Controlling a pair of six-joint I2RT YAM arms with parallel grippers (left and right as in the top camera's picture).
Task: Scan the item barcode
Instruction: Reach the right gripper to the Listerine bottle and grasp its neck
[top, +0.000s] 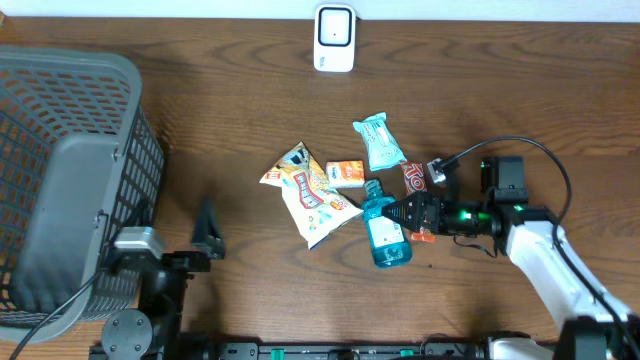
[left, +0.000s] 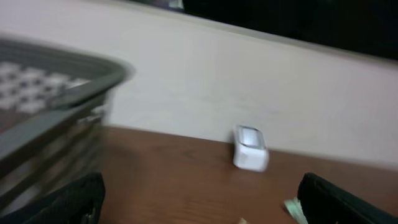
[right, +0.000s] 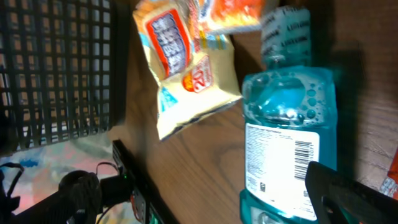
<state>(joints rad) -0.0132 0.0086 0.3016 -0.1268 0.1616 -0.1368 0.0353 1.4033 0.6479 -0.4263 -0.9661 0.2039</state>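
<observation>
The bottle lies on its side right of the tabletop's centre, nearer the near edge than the far one. Its long axis runs roughly far to near. The cap points toward the far edge, tilted slightly left, and the base points toward the near edge. The white label faces up, and in the right wrist view we can see the barcode on it.

The right gripper sits just right of the bottle, jaws spread wide and holding nothing. We cannot tell whether it touches the bottle. We judge the step in hand to be the approach for the grasp. For the next move, we bring the jaws across the bottle's body, clear of the barcode, then clamp, lift and turn the label toward the scanner at the middle of the far edge.

A snack bag lies just beside the bottle's left side, so the closing jaws must not catch it. The left gripper, near the basket at the left edge, is likewise spread and empty.
</observation>
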